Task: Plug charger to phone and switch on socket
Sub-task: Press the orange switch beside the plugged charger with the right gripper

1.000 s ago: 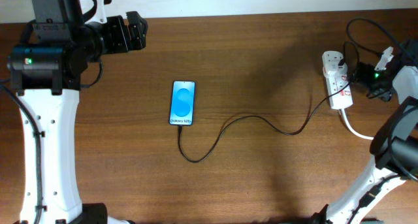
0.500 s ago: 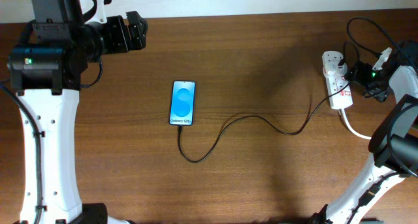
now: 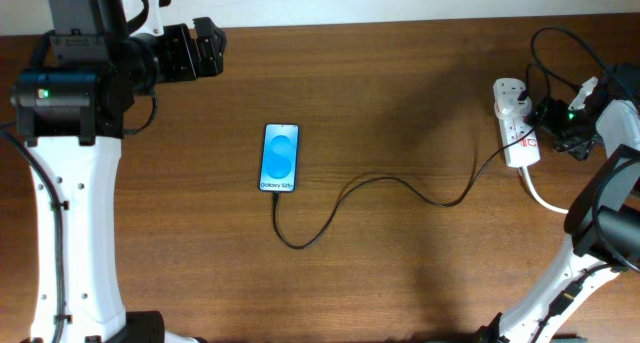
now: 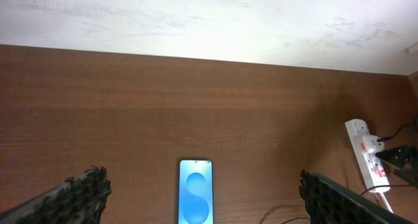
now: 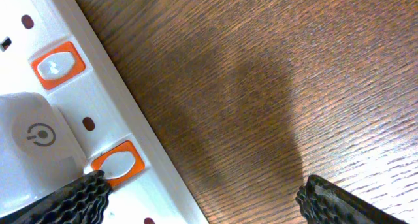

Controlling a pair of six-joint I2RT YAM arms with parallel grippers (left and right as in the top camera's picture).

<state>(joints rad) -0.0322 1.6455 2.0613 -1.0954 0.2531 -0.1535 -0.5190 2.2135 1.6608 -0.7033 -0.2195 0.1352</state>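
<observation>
The phone [image 3: 280, 158] lies flat mid-table with its blue screen lit, and also shows in the left wrist view [image 4: 196, 199]. The charger [image 3: 400, 186], a thin black cable, meets the phone's near short edge, loops right and runs up to the socket [image 3: 518, 123]. My right gripper [image 3: 550, 118] hovers open right at the socket's right side. In its wrist view one finger [image 5: 65, 201] sits at the lower orange switch [image 5: 117, 164] of the socket [image 5: 98, 106]. My left gripper [image 3: 208, 48] hangs open and empty, far back left of the phone.
A thick white cord [image 3: 545, 198] leaves the socket's near end toward the right arm. Black cables [image 3: 560, 48] arc behind the socket. A white plug head [image 5: 26, 139] sits in the strip beside a second orange switch [image 5: 59, 64]. A white wall [image 4: 209, 21] bounds the table's far edge.
My right gripper has edged left, closer to the socket. The left arm, phone and charger have not moved.
</observation>
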